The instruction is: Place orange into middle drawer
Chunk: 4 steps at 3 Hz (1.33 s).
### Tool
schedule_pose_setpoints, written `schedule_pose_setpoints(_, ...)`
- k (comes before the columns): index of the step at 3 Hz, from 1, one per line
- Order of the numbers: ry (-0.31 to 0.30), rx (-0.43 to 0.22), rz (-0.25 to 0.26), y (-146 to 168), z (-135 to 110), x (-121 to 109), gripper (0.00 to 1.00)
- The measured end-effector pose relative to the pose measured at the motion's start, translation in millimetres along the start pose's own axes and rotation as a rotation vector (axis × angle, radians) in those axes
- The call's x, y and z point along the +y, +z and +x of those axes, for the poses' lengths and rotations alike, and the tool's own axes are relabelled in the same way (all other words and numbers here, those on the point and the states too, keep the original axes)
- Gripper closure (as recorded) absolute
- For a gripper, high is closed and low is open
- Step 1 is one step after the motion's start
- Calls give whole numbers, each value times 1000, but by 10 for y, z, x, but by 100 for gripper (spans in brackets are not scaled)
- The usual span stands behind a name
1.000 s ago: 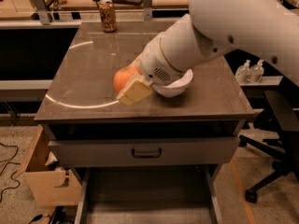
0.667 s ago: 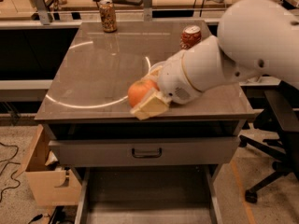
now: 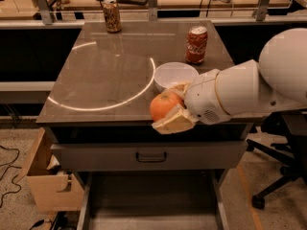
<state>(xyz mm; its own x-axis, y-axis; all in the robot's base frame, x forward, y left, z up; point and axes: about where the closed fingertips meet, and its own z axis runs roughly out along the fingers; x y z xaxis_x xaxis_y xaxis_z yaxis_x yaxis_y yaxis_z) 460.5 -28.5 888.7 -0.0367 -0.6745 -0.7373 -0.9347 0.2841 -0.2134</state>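
Clamping the round orange fruit (image 3: pixel 162 104) between them, the tan fingers (image 3: pixel 175 123) of the gripper (image 3: pixel 169 108) hold it at the front edge of the brown table (image 3: pixel 105 75), beside the white bowl (image 3: pixel 175 74). Pickup appears complete. Lowering into the open grey middle drawer (image 3: pixel 149 198) and release remain. Being round, the fruit shows no long axis or heading.

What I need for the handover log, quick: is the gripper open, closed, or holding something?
Gripper: shut on the orange, at the table's front edge, above the open middle drawer.
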Motion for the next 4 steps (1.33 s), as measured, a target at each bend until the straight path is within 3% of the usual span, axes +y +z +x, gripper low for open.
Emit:
schedule_pose_setpoints(1, -24, 14, 5, -8, 189, 280, 100)
schedule_pose_setpoints(2, -47, 35, -4, 44, 519, 877, 100)
schedule_pose_setpoints(3, -109, 92, -33, 172, 1007, 1438, 100)
schedule_pose_setpoints(4, -170, 155, -65, 397, 1365, 1819, 100)
